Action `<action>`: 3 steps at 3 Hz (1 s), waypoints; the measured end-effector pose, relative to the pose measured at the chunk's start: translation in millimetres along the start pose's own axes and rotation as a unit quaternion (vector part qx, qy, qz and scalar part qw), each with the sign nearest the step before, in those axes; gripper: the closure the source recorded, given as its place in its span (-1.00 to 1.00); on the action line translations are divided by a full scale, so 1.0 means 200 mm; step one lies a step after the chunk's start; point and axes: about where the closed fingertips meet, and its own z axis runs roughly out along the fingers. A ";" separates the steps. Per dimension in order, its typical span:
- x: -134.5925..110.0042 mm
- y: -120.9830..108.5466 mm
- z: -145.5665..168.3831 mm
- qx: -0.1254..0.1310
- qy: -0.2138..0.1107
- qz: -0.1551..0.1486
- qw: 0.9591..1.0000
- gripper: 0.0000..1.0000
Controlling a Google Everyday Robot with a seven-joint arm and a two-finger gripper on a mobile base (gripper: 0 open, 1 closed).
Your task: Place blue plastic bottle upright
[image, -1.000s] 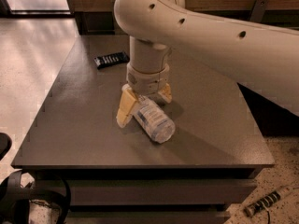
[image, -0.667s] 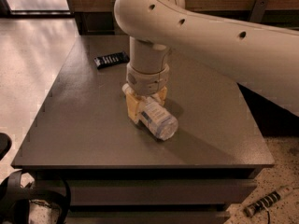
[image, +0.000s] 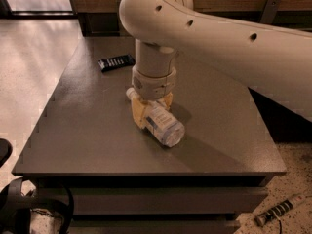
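Observation:
The blue plastic bottle lies on its side on the dark grey table, its white cap pointing back-left and its base toward the front right. My gripper comes straight down from the large cream arm. Its yellowish fingers are shut on the bottle's upper body near the neck. The bottle's base end still rests on the table top.
A black remote control lies at the back left of the table. The table's front edge is near. A cable and black gear sit on the floor at the lower left, and a striped object lies at the lower right.
The fingers, spread apart on both sides of the bottle a second ago, have closed onto its neck end. The bottle has barely shifted.

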 end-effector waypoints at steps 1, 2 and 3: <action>0.00 0.00 0.00 0.000 -0.001 0.000 1.000 1.00; -0.01 -0.02 -0.13 0.008 -0.043 -0.021 0.999 1.00; -0.01 -0.07 -0.32 0.012 -0.112 -0.049 0.992 1.00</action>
